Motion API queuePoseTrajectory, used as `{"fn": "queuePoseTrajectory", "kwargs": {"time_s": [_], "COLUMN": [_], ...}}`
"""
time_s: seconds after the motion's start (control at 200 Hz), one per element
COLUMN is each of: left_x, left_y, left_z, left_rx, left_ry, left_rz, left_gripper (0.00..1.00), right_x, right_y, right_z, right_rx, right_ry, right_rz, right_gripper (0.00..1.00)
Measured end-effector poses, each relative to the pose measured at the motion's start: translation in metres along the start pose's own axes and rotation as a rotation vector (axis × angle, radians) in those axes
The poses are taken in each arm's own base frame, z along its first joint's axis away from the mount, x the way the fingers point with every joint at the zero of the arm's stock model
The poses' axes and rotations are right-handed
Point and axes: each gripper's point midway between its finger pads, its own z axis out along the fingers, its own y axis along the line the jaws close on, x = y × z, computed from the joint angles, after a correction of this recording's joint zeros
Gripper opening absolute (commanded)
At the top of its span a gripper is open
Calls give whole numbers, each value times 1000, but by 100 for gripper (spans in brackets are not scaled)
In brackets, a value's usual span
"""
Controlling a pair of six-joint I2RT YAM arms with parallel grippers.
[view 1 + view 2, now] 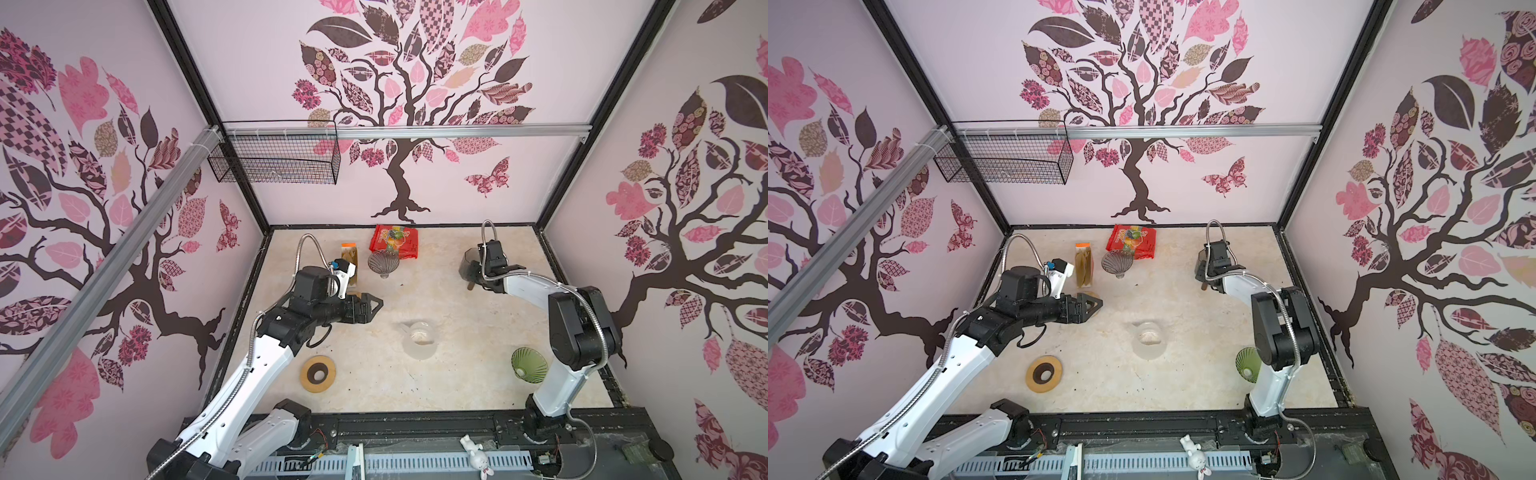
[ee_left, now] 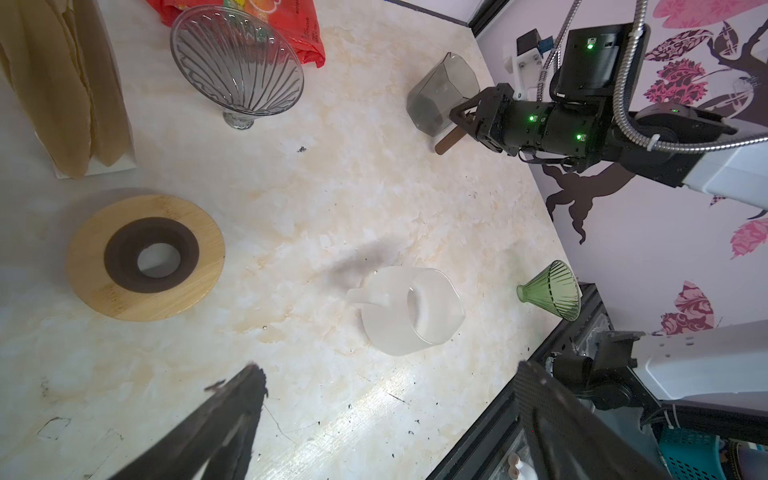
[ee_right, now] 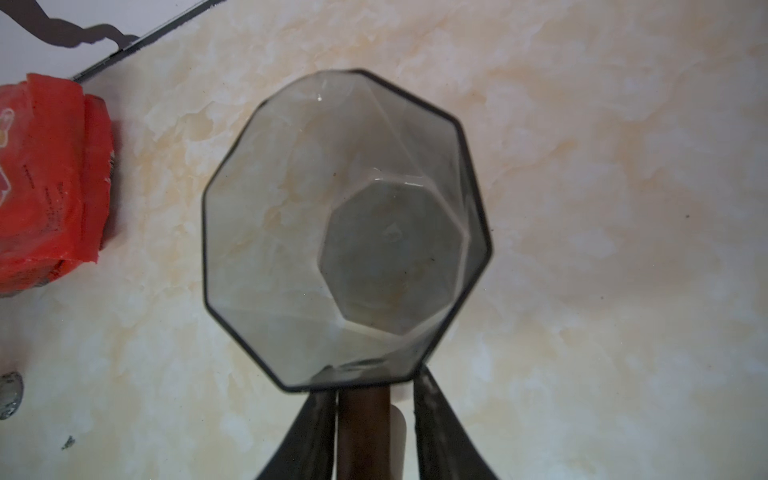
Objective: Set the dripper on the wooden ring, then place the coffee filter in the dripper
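Brown paper coffee filters point(image 1: 349, 258) point(image 2: 62, 83) stand in an upright pack at the back left of the table. Just to their right is a clear ribbed glass dripper point(image 1: 383, 262) point(image 2: 237, 66). A green ribbed dripper point(image 1: 528, 363) point(image 2: 550, 289) sits front right. My left gripper point(image 1: 372, 307) point(image 2: 390, 374) hovers wide open and empty, in front of the pack. My right gripper point(image 1: 471, 280) point(image 3: 374, 395) straddles the brown handle point(image 3: 363, 432) of a smoky faceted glass server point(image 3: 345, 224). One finger touches the handle and a narrow gap shows at the other.
A frosted white carafe point(image 1: 419, 338) stands mid-table. One wooden ring holder point(image 1: 318, 374) lies front left and another wooden ring point(image 2: 145, 257) lies under my left arm. A red snack bag point(image 1: 395, 241) lies at the back wall. A wire basket point(image 1: 274, 153) hangs up on the left.
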Motion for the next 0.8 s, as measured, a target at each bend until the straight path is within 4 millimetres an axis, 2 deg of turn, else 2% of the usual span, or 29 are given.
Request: {"fn": "queuePoseTrajectory", "kwargs": {"time_s": [0.28,0.485,0.585,0.8], "left_x": [-3,-8,-9,-8], "left_y": [5,10,12,14], "left_z": [-1,-3,-2,-2], "left_rx": [2,-5,-8,-12], "left_ry": [-10,-32,-36,-35], "left_rz": [-29,-50,-55,-62], "left_gripper": [97,97,97,97], "right_x": [-11,-2,9,39], "right_y": [4,10,23,65], "right_z": [-3,-4,-7,-17], "right_rx": [-1,4,2,-45], "right_ry": [-21,0,10,28], "right_rz": [-2,-39,-89,-203], "right_gripper": [8,2,0,0]}}
